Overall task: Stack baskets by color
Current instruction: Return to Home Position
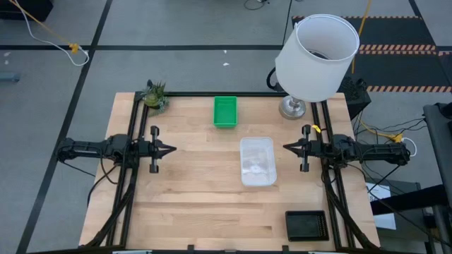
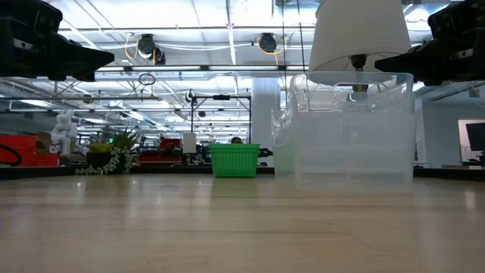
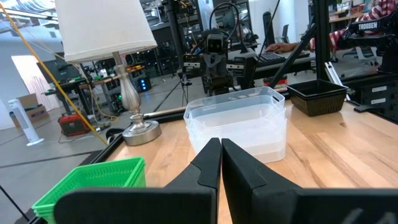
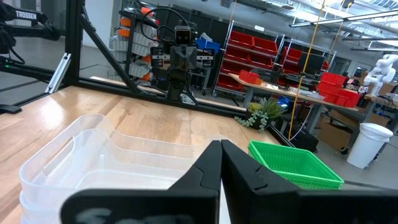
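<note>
The left gripper [image 1: 171, 149] and right gripper [image 1: 287, 147] have fingers pressed together, empty, at the left and right edges of the table [image 1: 191, 204]. Green baskets [image 1: 225, 111] sit far centre, clear baskets [image 1: 257, 161] mid-table, and black baskets [image 1: 306, 225] near right. Homing, as judged: park both arms level, clear of all stacks. Legible: TROSSEN lettering [image 3: 372, 26].

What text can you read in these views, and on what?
"TROSSEN": white letters on a dark arm housing beyond the table, left wrist view.
"TROSSEN": white letters on another dark arm housing, right wrist view.
No text visible on the green slotted plastic baskets, clear plastic baskets, black plastic baskets or white lampshade.
</note>
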